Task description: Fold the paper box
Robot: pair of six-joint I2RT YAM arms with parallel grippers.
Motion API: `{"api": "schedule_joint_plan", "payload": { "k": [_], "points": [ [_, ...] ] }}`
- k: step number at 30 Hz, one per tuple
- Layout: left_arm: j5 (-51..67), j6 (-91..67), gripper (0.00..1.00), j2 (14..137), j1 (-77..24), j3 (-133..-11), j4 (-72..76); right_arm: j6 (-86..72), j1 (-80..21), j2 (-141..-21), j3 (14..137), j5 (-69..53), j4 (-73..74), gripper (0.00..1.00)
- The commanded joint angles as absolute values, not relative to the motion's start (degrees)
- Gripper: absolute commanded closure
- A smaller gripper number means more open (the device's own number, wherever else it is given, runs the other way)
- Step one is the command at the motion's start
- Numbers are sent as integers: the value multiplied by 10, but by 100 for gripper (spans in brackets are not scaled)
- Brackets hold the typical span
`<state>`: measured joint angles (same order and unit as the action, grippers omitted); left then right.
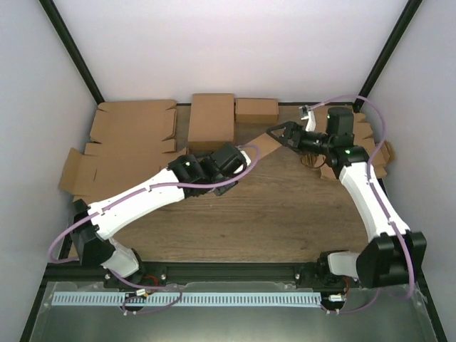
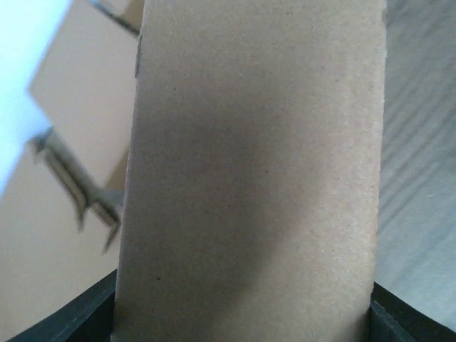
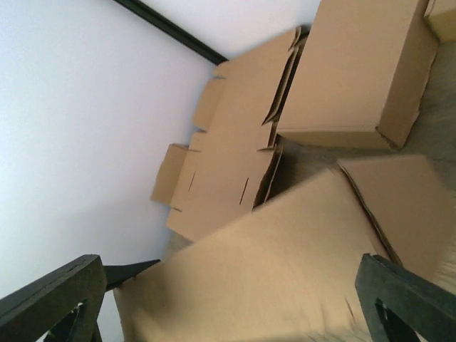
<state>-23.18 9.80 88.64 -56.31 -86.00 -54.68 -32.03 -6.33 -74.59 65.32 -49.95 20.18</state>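
Wooden bench under everything. Flat cardboard blanks heaped at far left. Paper box mid-bench toward the back, seen as a slanted panel spanning between both arms. Closed brown box just behind it. Left claw wide, panel filling the gap between fingers. Right claw wide also, at the panel's other end.
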Motion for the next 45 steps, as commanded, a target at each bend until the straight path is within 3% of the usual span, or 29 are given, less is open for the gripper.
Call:
{"api": "schedule_joint_plan", "payload": {
  "k": [1,9,16,29,31,40,42,44,45],
  "points": [
    [-429,40,40,891,-588,-881,-592,-375,-69,-682,647,-425,232,0],
    [-598,-19,40,927,-628,-915,-631,-499,-124,-677,666,-368,244,0],
    [-619,-11,39,953,-648,-918,-618,-611,-203,-715,676,-326,189,0],
    [-632,-3,38,965,-666,-915,-603,-645,-219,-822,743,-313,200,0],
    [-633,0,38,966,-671,-914,-600,-647,-220,-832,744,-320,197,3],
    [-632,10,30,978,-682,-906,-582,-636,-219,-848,736,-322,195,41],
    [-634,9,20,980,-685,-905,-582,-634,-220,-850,735,-319,197,43],
    [-618,3,2,976,-688,-906,-584,-633,-219,-852,733,-317,195,44],
    [-597,-7,0,972,-690,-910,-591,-634,-217,-854,733,-316,191,44]
  ]
}}
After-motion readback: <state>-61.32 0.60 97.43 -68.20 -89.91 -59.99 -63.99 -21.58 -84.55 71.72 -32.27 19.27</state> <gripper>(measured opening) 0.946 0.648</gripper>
